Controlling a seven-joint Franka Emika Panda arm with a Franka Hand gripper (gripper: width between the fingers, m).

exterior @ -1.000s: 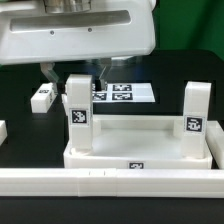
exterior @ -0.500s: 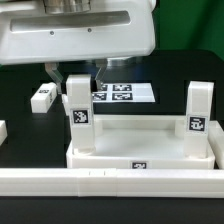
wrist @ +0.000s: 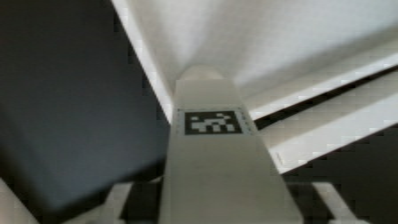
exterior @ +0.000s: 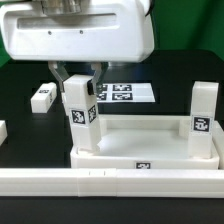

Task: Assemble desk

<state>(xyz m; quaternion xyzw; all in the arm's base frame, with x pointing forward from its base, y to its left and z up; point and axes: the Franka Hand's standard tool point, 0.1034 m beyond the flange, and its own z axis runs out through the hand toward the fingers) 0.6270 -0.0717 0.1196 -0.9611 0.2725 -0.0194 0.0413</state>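
The white tray-like tabletop (exterior: 140,150) lies against the border rail. One white leg (exterior: 82,120) stands upright in its corner socket on the exterior view's left, and another leg (exterior: 204,122) stands on the right. My gripper (exterior: 78,80) is over the left leg, with its fingers (exterior: 95,73) on either side of the leg's top. In the wrist view the tagged leg (wrist: 217,150) runs up between the jaws of the gripper (wrist: 222,205). The gripper is closed on the leg. A loose leg (exterior: 42,97) lies at the back left.
The marker board (exterior: 128,93) lies flat behind the tabletop. The long white border rail (exterior: 110,182) runs along the front. Another white part (exterior: 3,131) shows at the exterior view's left edge.
The gripper has turned and closed on the left leg's top. The tabletop and both legs have shifted slightly to the exterior view's right.
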